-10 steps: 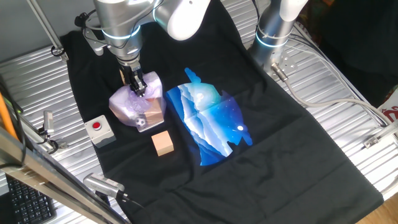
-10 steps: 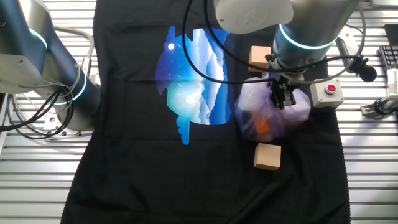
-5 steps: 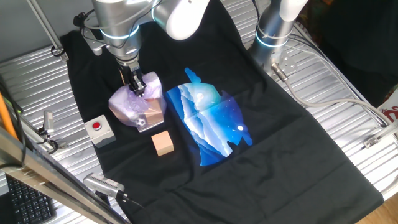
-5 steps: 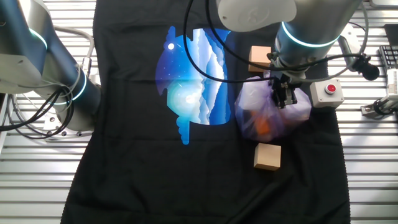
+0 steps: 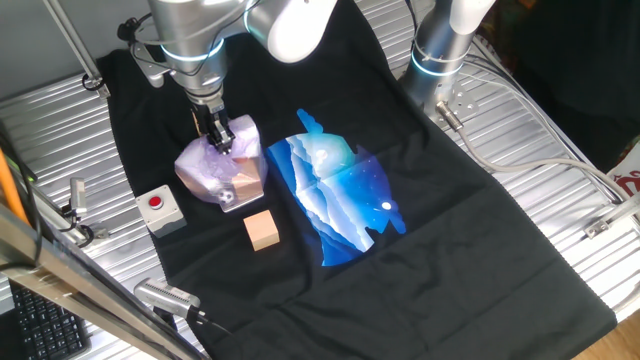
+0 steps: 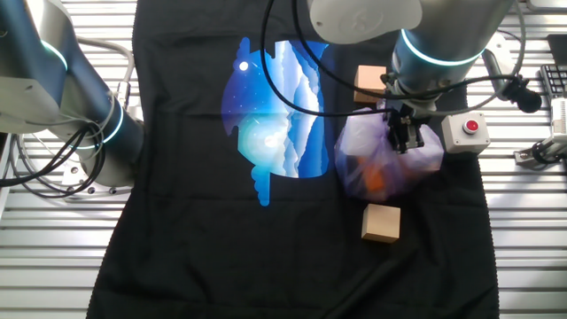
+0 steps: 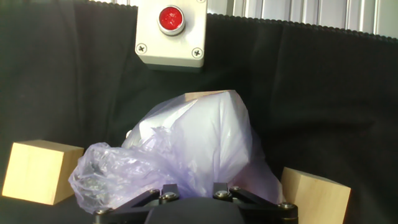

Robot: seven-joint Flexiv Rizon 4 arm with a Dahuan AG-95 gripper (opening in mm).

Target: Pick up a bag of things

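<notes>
Lifted slightly since a second ago, the gripper (image 5: 215,134) pinches gathered film atop the bag of things (image 5: 222,170), still on the black cloth (image 5: 460,230) beside a wooden cube (image 5: 262,229); thin, slippery plastic favours that bunched top.

A: Which colours are seen on the table?

B: A black cloth (image 5: 450,215) is seen, printed with a blue-and-white picture (image 5: 340,195). The bag (image 5: 222,168) is pale purple and see-through, with tan, white and orange shown through it.

A: And the smaller things?

B: Two tan blocks are seen, one (image 6: 382,222) on each side (image 6: 369,81). A grey box (image 7: 171,34) is topped with a red button (image 7: 171,18).
</notes>
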